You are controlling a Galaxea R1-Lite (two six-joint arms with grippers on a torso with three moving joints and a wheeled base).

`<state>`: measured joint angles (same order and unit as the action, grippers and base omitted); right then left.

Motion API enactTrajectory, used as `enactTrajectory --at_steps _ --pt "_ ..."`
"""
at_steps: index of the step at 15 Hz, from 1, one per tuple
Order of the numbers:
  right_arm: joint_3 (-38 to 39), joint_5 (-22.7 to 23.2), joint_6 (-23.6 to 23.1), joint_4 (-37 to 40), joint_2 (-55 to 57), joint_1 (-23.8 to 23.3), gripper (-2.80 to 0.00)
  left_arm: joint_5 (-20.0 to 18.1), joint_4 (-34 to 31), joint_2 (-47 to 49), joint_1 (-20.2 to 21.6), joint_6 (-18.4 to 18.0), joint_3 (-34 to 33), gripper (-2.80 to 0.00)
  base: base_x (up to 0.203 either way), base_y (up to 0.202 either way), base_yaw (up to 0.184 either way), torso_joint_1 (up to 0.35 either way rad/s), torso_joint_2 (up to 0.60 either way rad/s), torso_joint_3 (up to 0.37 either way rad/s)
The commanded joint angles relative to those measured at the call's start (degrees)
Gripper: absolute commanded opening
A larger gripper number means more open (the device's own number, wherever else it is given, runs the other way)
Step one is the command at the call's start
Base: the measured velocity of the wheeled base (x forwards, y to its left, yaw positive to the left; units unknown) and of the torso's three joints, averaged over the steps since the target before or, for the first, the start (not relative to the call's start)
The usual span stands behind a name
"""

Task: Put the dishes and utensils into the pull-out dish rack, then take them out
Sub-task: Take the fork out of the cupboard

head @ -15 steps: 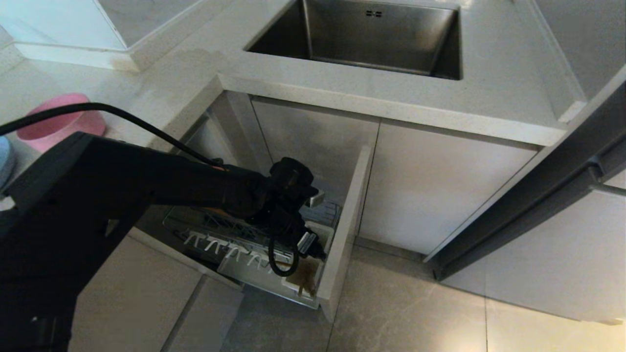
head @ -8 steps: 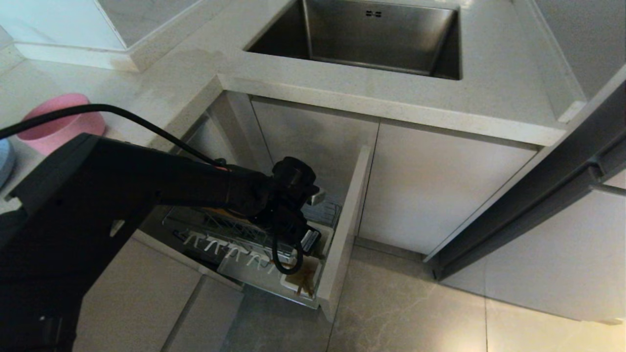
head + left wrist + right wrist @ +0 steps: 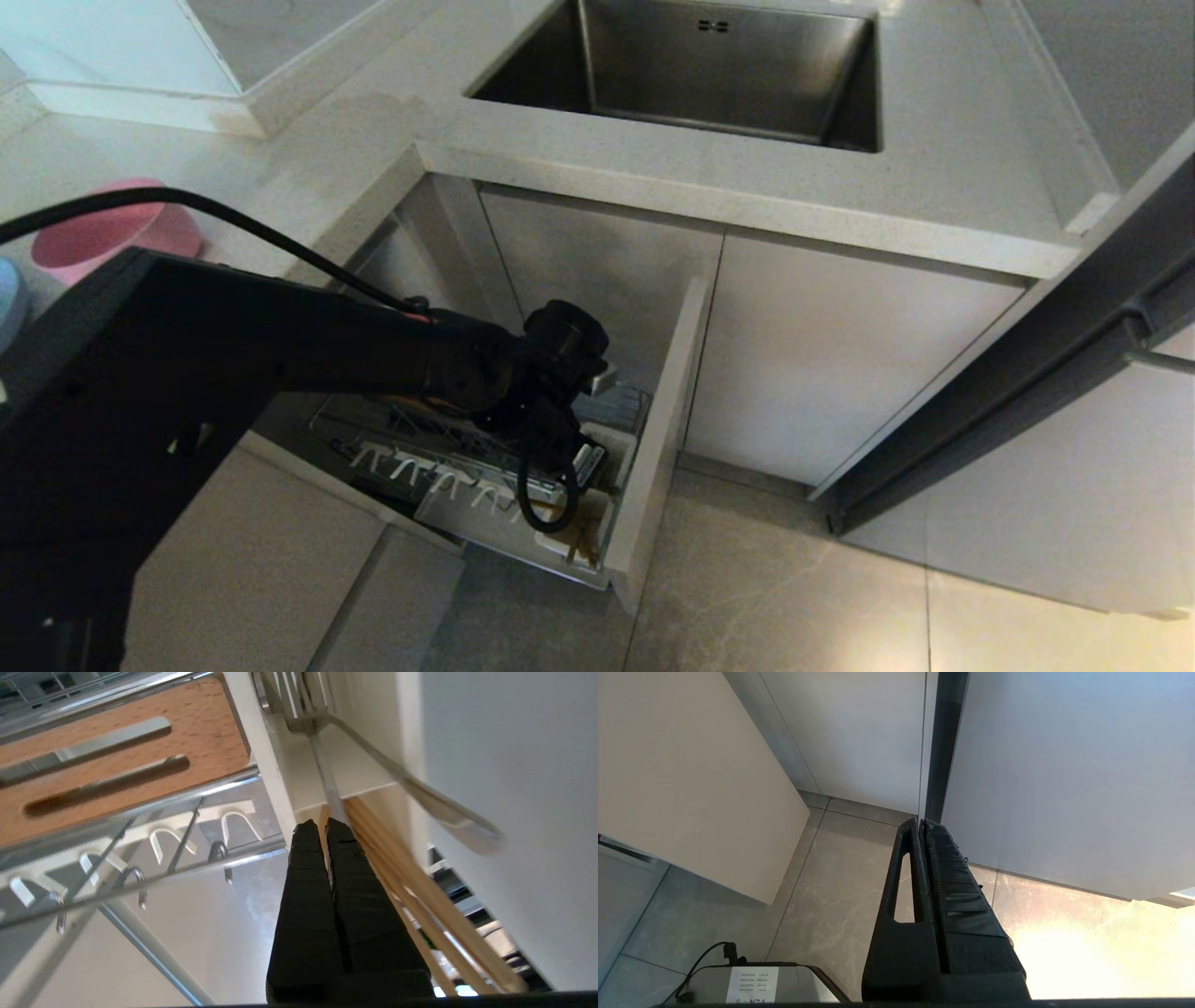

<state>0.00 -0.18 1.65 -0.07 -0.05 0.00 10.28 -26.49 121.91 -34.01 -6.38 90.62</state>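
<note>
- Left claw (image 3: 322, 828) shut at the slim metal fork (image 3: 327, 781) handle, inside the rack's white utensil cup (image 3: 355, 772); fork's tines showing.
- Wooden chopsticks (image 3: 420, 891) lean beside it.
- Pink bowl (image 3: 117, 238) on the counter (image 3: 943, 140), arm-blocked.
- Right claw (image 3: 920, 822) pinched empty.

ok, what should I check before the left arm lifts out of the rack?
1. Left claw shut: ok.
2. Utensil clamped: cannot tell; a thin metal stem meets the tips.
3. Chopsticks outside the grip, beside the claw: ok.
4. Rack pulled out: ok.
5. Right claw shut, parked over the floor: ok.
6. Pink bowl on the counter, away from the arm: ok.
</note>
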Motion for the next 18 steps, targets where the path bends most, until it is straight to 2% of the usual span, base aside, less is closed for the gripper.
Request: enactTrajectory --at_steps 1,3,6,9,15,18 --pt "0.0 0.0 0.0 0.0 0.0 0.0 -2.80 0.2 -0.5 -2.9 -0.5 1.6 -0.1 0.00 0.000 0.000 0.000 0.000 0.00 0.000" --pt "0.0 0.0 0.0 0.0 0.0 0.0 -2.80 0.3 -0.6 -4.1 -1.2 5.8 0.1 0.00 0.000 0.000 0.000 0.000 0.00 0.000" --pt "0.0 0.0 0.0 0.0 0.0 0.0 -2.80 0.7 -5.1 -5.0 -1.6 6.6 0.2 0.00 0.000 0.000 0.000 0.000 0.00 0.000" --pt "0.0 0.0 0.0 0.0 0.0 0.0 -2.80 0.6 -7.8 -4.7 -1.7 9.8 0.2 0.00 0.000 0.000 0.000 0.000 0.00 0.000" --pt "0.0 0.0 0.0 0.0 0.0 0.0 -2.80 0.5 -7.3 -1.9 -1.7 14.9 0.3 0.00 0.000 0.000 0.000 0.000 0.00 0.000" --pt "0.0 0.0 0.0 0.0 0.0 0.0 -2.80 0.5 -4.6 -0.5 -1.6 17.4 0.4 0.00 0.000 0.000 0.000 0.000 0.00 0.000"
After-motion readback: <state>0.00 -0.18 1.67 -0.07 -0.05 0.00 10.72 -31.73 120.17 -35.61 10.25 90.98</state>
